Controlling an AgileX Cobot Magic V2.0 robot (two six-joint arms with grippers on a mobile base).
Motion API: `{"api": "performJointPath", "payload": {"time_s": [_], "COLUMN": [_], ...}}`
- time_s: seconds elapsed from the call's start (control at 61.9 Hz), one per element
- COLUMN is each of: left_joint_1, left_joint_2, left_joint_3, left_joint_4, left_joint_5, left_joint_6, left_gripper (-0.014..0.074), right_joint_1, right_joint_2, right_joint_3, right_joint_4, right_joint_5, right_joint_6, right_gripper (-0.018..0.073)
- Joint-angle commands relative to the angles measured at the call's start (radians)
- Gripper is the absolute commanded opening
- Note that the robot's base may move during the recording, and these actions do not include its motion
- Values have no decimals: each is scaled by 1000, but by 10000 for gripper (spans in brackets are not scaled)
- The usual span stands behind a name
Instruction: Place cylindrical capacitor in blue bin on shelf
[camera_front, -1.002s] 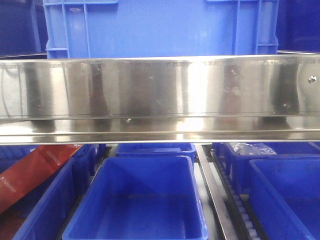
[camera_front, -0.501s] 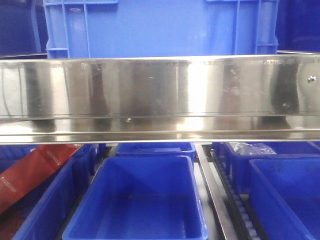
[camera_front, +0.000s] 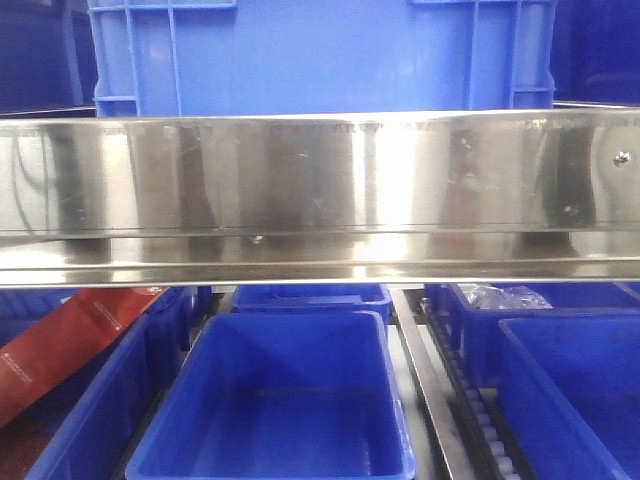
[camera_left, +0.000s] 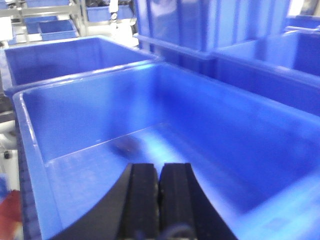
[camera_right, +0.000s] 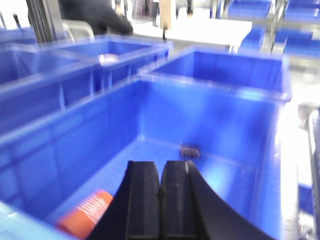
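Nearest, in the left wrist view: left pincer (camera_left: 159, 197) closed, black fingers (camera_left: 141, 200) pressed pad to pad, nothing seen between them. Just beyond the fingertips and a little to their left, a dark smudge (camera_left: 127, 146) on the floor of a blue bin (camera_left: 30, 135); too blurred to name or to read its shape. Further beyond, more blue bins side by side.

Likewise in the right wrist view: right pincer (camera_right: 161, 200) closed, fingers together, gripping nothing visible. Ahead of the tips and slightly to their right, capacitor (camera_right: 189, 150), lying loose on the floor of a bin (camera_right: 260, 150), close to the far wall and clear of the pincer. Small, dark, brownish, with faint stripes across it; blurred. Seemingly on its side, wider than tall, long axis running roughly left to right across the pincer's line; which end points where cannot be told. Nearer, down to the left of the fingers, an orange-red packet (camera_right: 87, 210) in the same bin.

Lastly, from the front view: neither pincer in sight. Open blue bin (camera_front: 270, 330) low in the middle, red packet (camera_front: 60, 340) to its left, clear bag (camera_front: 495, 295) in a bin to the right. Above them, shelf (camera_front: 320, 185) with its broad, shiny, scratched steel rail, and a large blue crate (camera_front: 320, 50) on top.
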Motion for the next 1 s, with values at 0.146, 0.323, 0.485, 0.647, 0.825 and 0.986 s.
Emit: {"api": "performJointPath", "payload": {"time_s": [0.146,0.323,0.485,0.647,0.825,0.986], "left_joint_1": [-4,-4,-4,-4,-4,-4], "left_joint_2": [-157,-309,-461,-578,-635,-636], "left_joint_3": [202,429,617,721,741,741], "left_joint_4": [-56,-76,-140,-152,-152,-152], "left_joint_5": [-109,-140,-179,-179,-184,-208], "left_joint_6": [-8,-8,-8,-8,-8,-8], "left_gripper": [-111,-111,-111,-111,-111,-111], "right_joint_1": [2,2,2,2,2,2], "right_joint_2": [-181,-370,-543,-687,-765,-787], "right_joint_3": [282,555,693,731,731,731], "right_joint_4": [-11,-11,-11,-11,-11,-11], "right_joint_5": [-204,-322,-282,-193,-169,-173], "right_joint_6": [0,0,0,0,0,0], "right_gripper": [-167,-167,-167,-167,-167,-167]}}
